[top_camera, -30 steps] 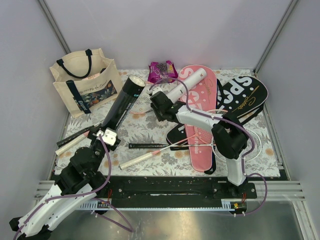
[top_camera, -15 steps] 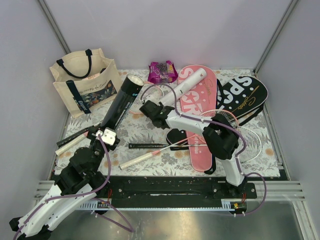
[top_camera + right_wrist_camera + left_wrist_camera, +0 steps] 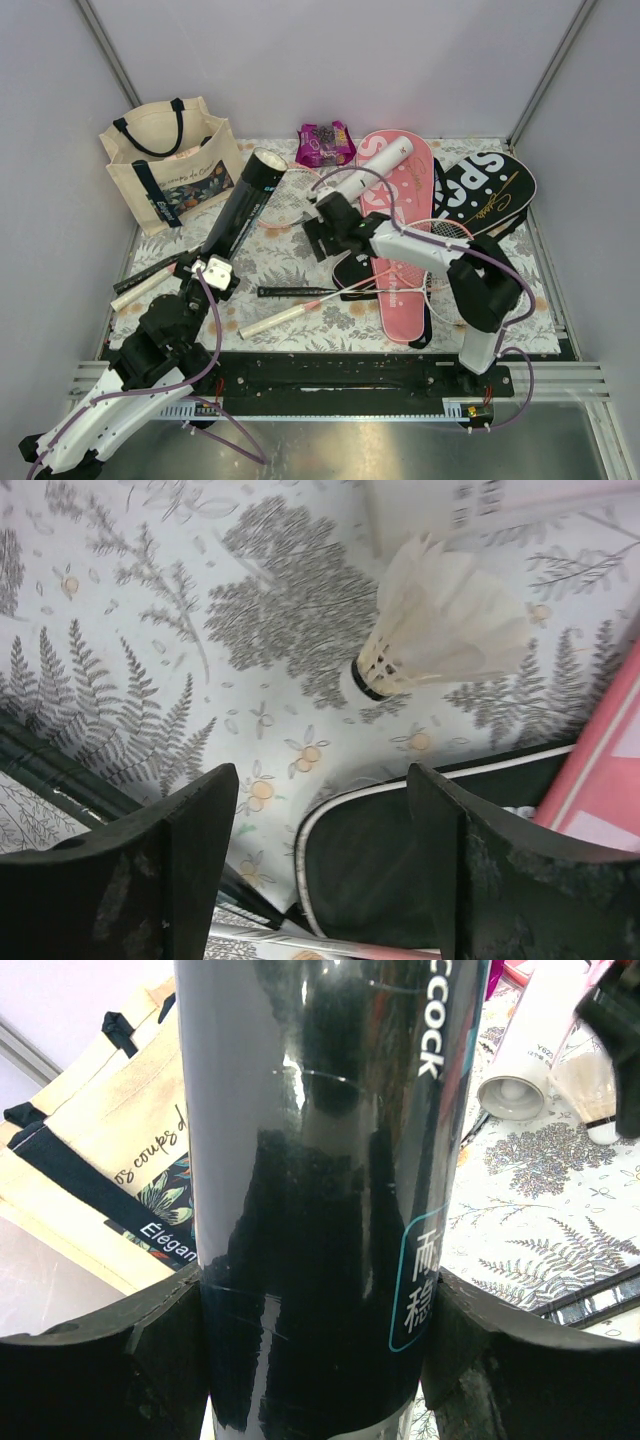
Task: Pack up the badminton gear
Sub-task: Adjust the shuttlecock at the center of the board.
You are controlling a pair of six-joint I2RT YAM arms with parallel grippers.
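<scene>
One black tube, one white tube

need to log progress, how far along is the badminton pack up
Done: nothing looks packed yet. In hand: the left tool grips the black tube; the right tool is open and empty near a shuttlecock on the cloth. Left: the white tube, rackets, pink cover and black cover lie loose.
</scene>
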